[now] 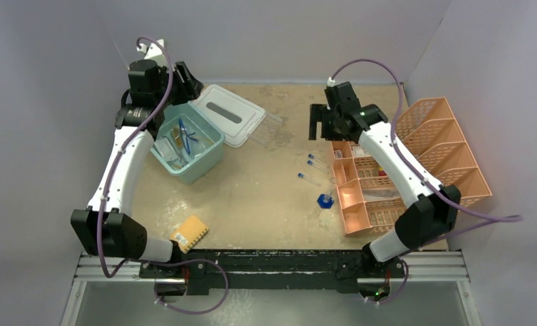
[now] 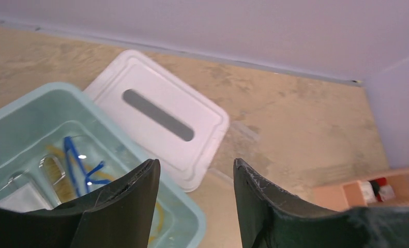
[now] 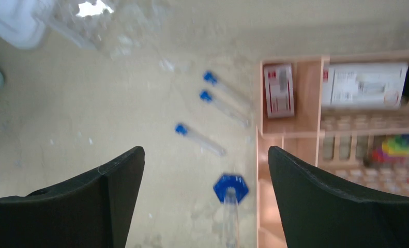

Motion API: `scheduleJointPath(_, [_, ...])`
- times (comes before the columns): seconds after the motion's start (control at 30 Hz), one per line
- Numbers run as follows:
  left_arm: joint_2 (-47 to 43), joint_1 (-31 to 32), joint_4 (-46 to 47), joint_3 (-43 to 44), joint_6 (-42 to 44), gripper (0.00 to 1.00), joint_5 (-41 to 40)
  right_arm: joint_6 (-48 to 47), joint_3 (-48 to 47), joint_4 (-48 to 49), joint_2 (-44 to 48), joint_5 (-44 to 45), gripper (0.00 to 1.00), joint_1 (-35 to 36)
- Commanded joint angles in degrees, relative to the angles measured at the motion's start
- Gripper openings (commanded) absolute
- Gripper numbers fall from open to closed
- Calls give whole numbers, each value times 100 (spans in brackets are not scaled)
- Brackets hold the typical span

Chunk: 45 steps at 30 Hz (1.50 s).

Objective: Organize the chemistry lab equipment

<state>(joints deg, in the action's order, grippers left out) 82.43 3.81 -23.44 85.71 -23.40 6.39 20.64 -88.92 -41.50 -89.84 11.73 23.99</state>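
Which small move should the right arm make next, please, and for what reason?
Probably lower the right claw down onto the blue-capped test tube beneath it. The claw is open and empty, and several such tubes lie loose on the table beside the peach organiser, not yet put away.

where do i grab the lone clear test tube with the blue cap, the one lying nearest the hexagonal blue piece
Take the lone clear test tube at mid-barrel, straight down from above, jaws across its narrow width. It lies flat and slanted on the tan table, apart from the other two blue-capped tubes and the peach plastic organiser, so a finger fits each side.
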Motion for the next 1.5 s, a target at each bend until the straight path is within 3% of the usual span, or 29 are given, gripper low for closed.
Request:
scheduleJointPath(0.0, [-261,224,699,-350,-171,54,1194,222,643,-833,664,-368,91,-11])
scheduleJointPath(0.07, [-355,424,793,-536,-206,55,1283,54,1108,-773,845,-867,89,24])
scheduleJointPath(0.37, [-599,1155,1083,-1228,-479,56,1242,556,2059,-975,1342,-819,87,182])
scheduleJointPath(0.53, [-762,1231,1483,-1566,-687,56,1334,381,2306,-1061,1442,-1064,78,241])
scheduleJointPath(0.73, [-842,1302,1872,-1810,-901,56,1410,376,2309,-1077,1434,-749,65,294])
scheduleJointPath(0.97, [-992,1536,2229,-2148,-1017,57,1139,521,2077,-1340,1178,-462,44,291])
scheduleJointPath(1.17, [-975,1753,2168,-2227,-964,57,988,379,1744,-1528,1059,-810,41,291])
scheduleJointPath(1.33, [-948,1967,2248,-2362,-1031,57,978,317,1484,-1661,951,-887,27,293])
scheduleJointPath(1.47, [-909,2172,2478,-2494,-1111,57,960,317,1321,-1780,881,-988,23,291])
